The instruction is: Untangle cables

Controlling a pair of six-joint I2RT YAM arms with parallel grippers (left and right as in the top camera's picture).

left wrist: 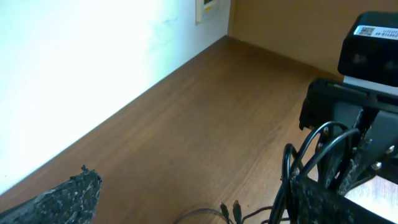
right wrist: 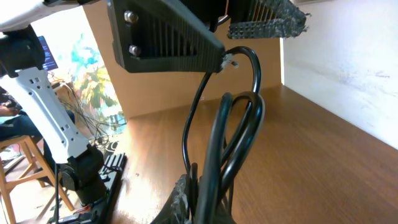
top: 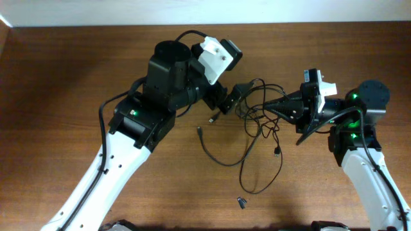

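Below cables [top: 257, 128], loose piece [top: 243, 203]

Brown wooden table [top: 77, 77], white wall [left wrist: 74, 68]

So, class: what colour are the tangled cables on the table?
Black; the cables show best in the overhead view against the brown table.

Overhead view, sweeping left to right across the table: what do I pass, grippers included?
Left arm base → left gripper → tangled cables → right gripper → right arm base. The tiny dark loose piece lies below the tangle, so I've left it unordered.
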